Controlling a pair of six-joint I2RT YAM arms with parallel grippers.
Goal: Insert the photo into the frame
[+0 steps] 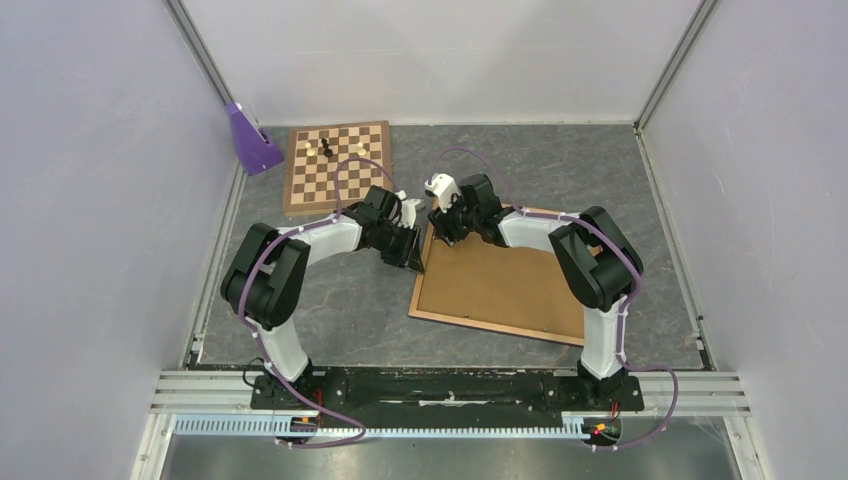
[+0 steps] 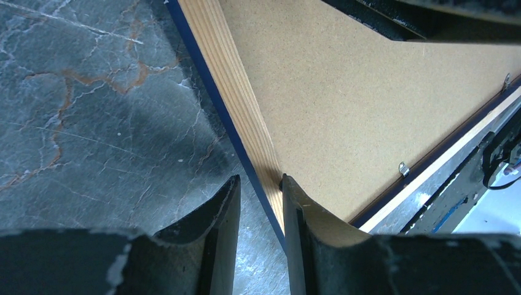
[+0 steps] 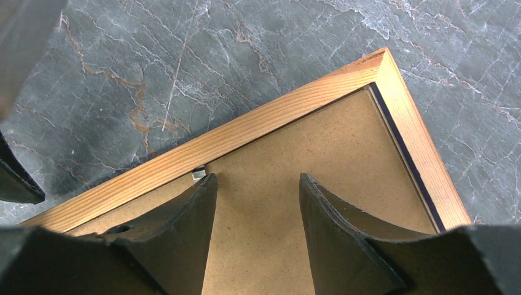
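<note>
- One frame (image 1: 497,331) lay on the surface, wood side up.
- One brown backing board (image 1: 500,285) sat inside the frame.
- One chessboard (image 1: 338,165) lay beyond the frame's far left corner and carried three small chess pieces (image 1: 325,150).
- One purple object (image 1: 250,140) stood farther left of the frame.
- Two metal clips (image 2: 402,169) showed along one inner edge of the frame.
- There were two grippers: the left gripper (image 2: 259,181) at the frame's left rail and the right gripper (image 3: 258,178) over a frame corner.

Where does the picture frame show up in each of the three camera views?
Top external: the frame lies back up on the table, right of centre.
Left wrist: its wooden side runs diagonally from top centre down to bottom centre.
Right wrist: its corner sits upper right, one side slanting down to the left.
Shared landmark: the brown backing board inside it.
</note>
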